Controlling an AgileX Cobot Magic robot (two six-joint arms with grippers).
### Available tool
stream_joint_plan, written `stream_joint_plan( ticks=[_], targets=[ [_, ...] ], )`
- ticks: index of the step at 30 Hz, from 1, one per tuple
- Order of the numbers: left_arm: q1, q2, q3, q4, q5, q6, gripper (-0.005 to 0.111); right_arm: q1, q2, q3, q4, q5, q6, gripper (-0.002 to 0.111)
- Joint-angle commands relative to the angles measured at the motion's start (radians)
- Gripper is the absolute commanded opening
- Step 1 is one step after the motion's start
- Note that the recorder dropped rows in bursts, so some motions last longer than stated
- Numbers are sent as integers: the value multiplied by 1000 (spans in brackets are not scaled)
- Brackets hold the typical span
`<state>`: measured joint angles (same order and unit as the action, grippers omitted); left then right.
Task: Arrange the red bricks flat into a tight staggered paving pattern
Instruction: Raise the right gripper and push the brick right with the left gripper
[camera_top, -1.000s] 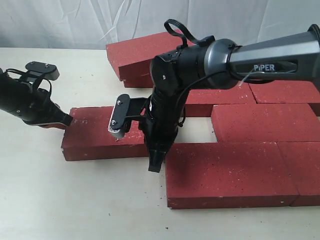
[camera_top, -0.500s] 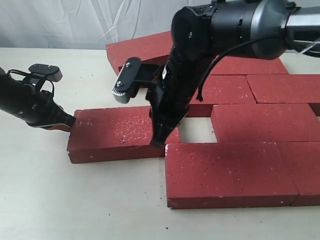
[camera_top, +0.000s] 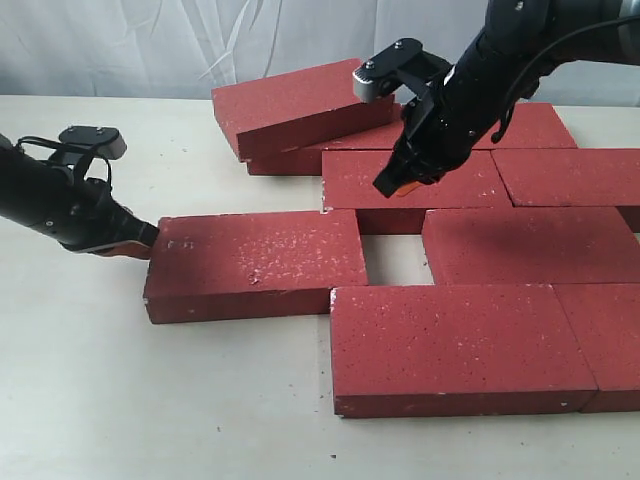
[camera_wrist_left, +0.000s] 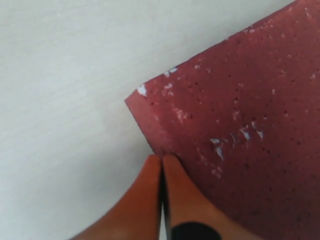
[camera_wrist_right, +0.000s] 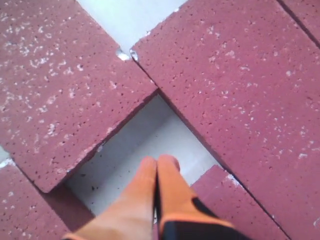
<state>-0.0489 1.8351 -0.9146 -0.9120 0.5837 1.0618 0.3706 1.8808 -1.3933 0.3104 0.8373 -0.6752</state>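
Count: nine red bricks (camera_top: 455, 345) in the exterior view, three of them cut by the right frame edge. Eight lie flat. One tilted brick (camera_top: 295, 100) at the back leans on a flat one beneath it. Two grippers.

Left gripper (camera_top: 138, 240): my fingers (camera_wrist_left: 142, 200) are pressed together with nothing between them. The tips touch the left end of the loose brick (camera_top: 255, 262), just below its back corner.

Right gripper (camera_top: 392, 185): fingers (camera_wrist_right: 170, 185) together, empty, raised above the paved rows and touching no brick.

Edges: the loose brick sits slightly skewed. Its front right corner is near the back left corner of the front-row brick, and its back right corner comes almost to the corner of the brick behind. One rectangular gap (camera_top: 395, 258) of bare table is left between its right end and the next brick in that row.

Room: bare table (camera_top: 80, 400) shows left of the loose brick and in front of it.
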Motion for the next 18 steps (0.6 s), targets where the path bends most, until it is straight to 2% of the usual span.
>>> stream_joint_plan(
  ticks=[1, 5, 7, 14, 18],
  targets=[
    [-4, 27, 3, -70, -12, 54, 0, -14, -3, 3, 11, -22, -4, -1],
    [-4, 29, 3, -177, -6, 141, 0, -14, -4, 3, 9, -34, -4, -1],
    [-14, 29, 3, -185, -1, 150, 0, -14, -4, 3, 9, -34, -4, -1],
    [-124, 29, 3, -195, -70, 153, 0, -14, -4, 3, 9, -36, -4, -1],
    [-144, 32, 3, -204, -105, 153, 0, -14, -4, 3, 9, -36, -4, -1]
  ],
)
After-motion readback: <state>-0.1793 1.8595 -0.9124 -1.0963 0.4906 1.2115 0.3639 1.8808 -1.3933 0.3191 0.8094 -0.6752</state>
